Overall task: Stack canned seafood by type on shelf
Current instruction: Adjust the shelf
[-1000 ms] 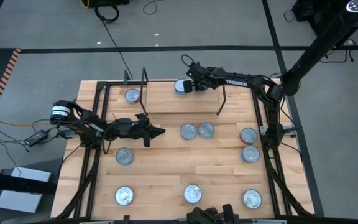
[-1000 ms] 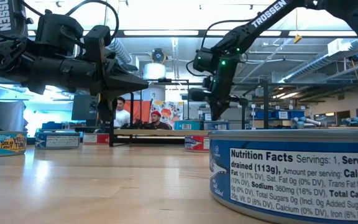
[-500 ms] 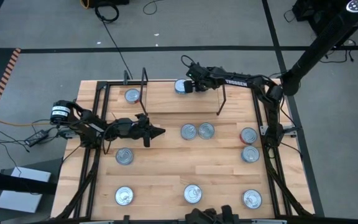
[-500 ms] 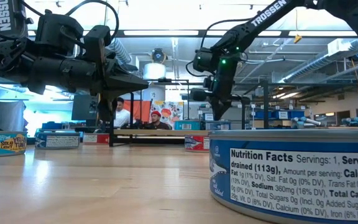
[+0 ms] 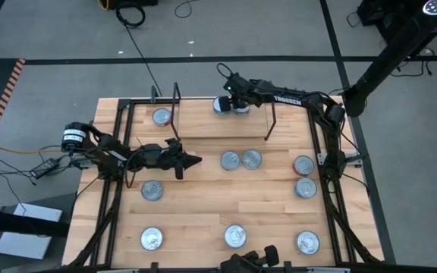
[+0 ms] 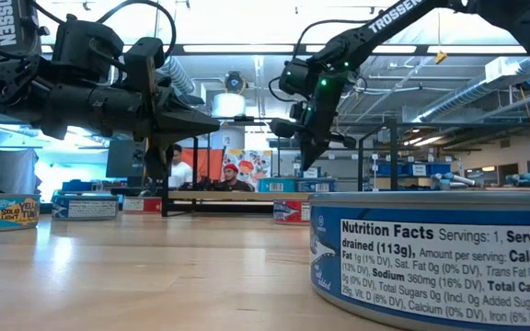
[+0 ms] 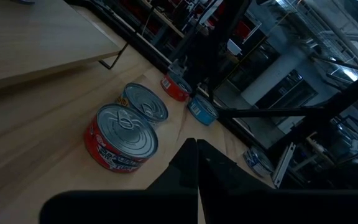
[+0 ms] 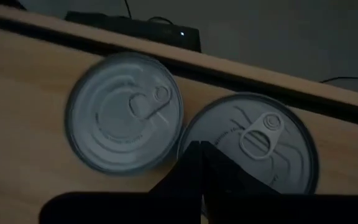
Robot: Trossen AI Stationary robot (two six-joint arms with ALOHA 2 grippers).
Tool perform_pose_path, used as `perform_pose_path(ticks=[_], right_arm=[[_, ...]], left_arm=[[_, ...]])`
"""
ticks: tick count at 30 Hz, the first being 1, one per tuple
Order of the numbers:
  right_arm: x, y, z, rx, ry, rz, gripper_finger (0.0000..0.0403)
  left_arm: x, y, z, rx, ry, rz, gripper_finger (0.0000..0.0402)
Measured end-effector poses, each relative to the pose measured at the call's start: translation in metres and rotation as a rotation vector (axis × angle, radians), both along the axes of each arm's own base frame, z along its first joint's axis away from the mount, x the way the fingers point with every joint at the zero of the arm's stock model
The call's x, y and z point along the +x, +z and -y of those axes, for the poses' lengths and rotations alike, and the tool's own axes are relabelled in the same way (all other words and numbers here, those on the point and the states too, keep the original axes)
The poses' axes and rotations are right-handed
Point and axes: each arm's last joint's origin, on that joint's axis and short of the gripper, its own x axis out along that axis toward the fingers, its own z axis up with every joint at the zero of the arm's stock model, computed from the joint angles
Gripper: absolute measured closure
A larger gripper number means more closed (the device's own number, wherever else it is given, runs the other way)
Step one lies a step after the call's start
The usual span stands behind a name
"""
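Two silver-lidded tins lie flat, side by side, on the light-wood shelf between its black wire end frames. They also show in the high view as tins. My right gripper hangs shut above the gap between them, pointing down and touching neither; in the low view this gripper is clear of the board. My left gripper hovers shut over the table's middle left, near a red-labelled tin.
Several more tins lie flat on the table: a pair at the middle, a red one and another at the right, one at the left, three along the near edge. One tin sits left of the shelf's frame.
My right gripper has risen off the shelf and drawn toward the far edge, tipping more steeply downward, and now stands above the two tins rather than beside the left one. The right tin on the shelf has shifted left, toward the other; the other tins and my left arm have stayed put.
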Motion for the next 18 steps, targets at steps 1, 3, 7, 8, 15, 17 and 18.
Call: perform_pose_path(ticks=[1,3,7,8,15,17,18], right_arm=[[0.0,-0.002,0.0,0.001,0.001,-0.013,0.0397],[-0.001,-0.004,0.0,0.006,0.002,-0.026,0.0398],[-0.008,-0.013,0.005,0.014,-0.015,-0.046,0.0398],[-0.011,-0.016,0.006,0.026,-0.016,-0.061,0.0398],[-0.017,-0.022,0.007,0.035,-0.029,-0.071,0.0398],[-0.017,-0.022,0.007,0.029,-0.035,-0.08,0.0398],[-0.017,-0.022,0.007,0.028,-0.037,-0.084,0.0398]], left_arm=[[0.0,0.0,0.0,0.0,0.0,0.0,0.0401],[0.0,0.0,0.0,0.0,0.0,0.0,0.0401],[0.0,0.0,0.0,-0.002,0.0,0.0,0.0401],[0.0,0.0,0.0,-0.002,0.0,0.0,0.0401],[0.0,0.0,0.0,-0.006,0.0,0.0,0.0401],[0.0,0.0,0.0,-0.007,0.0,0.0,0.0401],[0.0,0.0,0.0,-0.007,0.0,0.0,0.0401]])
